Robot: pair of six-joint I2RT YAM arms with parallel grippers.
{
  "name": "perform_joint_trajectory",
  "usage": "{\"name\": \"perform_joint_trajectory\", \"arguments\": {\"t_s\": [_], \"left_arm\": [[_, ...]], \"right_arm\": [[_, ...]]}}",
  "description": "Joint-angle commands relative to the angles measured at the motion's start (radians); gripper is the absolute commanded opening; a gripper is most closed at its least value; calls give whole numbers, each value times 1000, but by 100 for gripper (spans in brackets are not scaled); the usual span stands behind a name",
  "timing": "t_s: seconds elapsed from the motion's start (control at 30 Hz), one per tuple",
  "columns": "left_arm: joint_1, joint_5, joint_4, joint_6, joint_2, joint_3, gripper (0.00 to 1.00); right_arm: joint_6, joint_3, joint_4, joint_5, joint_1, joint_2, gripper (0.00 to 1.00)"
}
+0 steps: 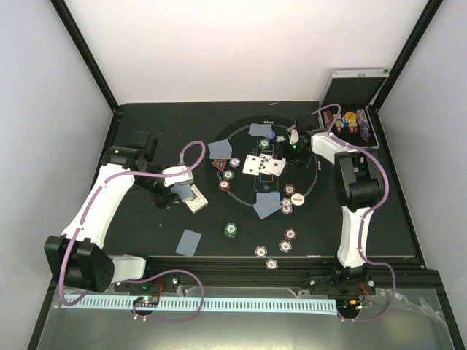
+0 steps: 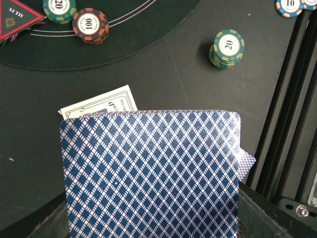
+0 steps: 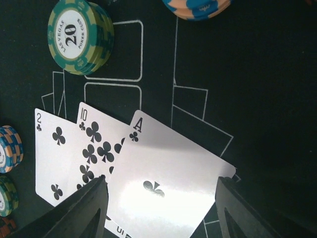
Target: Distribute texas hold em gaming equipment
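My left gripper (image 1: 188,195) is shut on a deck of blue-diamond-backed playing cards (image 2: 148,173), with a cream, ornate-bordered card sticking out behind it; the deck hides its fingers. It hangs over the bare table left of the round mat (image 1: 314,175). My right gripper (image 3: 161,208) is open low over the mat's centre, its fingers (image 3: 89,208) on either side of the ace of clubs (image 3: 163,168). The ace lies face up overlapping the ten (image 3: 94,144) and two (image 3: 54,153) of clubs. Face-down cards (image 1: 268,205) and poker chips (image 1: 231,230) lie around the mat, with a red triangular marker (image 2: 15,17) and a white button (image 1: 297,197).
An open silver case (image 1: 355,109) with chip rolls stands at the back right. A green 20 stack (image 3: 79,34) sits close to the face-up cards. A single face-down card (image 1: 190,242) lies near the front edge, and a black rail (image 2: 292,114) runs beside the deck.
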Motion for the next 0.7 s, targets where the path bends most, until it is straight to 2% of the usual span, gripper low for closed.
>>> {"name": "perform_joint_trajectory", "arguments": {"t_s": [0.0, 0.17, 0.3, 0.43, 0.67], "left_arm": [[7, 16, -1, 10, -2, 34, 2], [7, 20, 0, 12, -2, 32, 2], [7, 26, 0, 11, -2, 31, 2], [6, 43, -4, 12, -2, 32, 2], [6, 88, -23, 24, -2, 35, 2]], "right_arm": [[-14, 17, -29, 17, -4, -29, 62], [46, -85, 80, -88, 27, -197, 64], [115, -173, 168, -166, 155, -321, 71], [282, -297, 386, -263, 297, -410, 76], [508, -379, 721, -346, 531, -421, 80]]}}
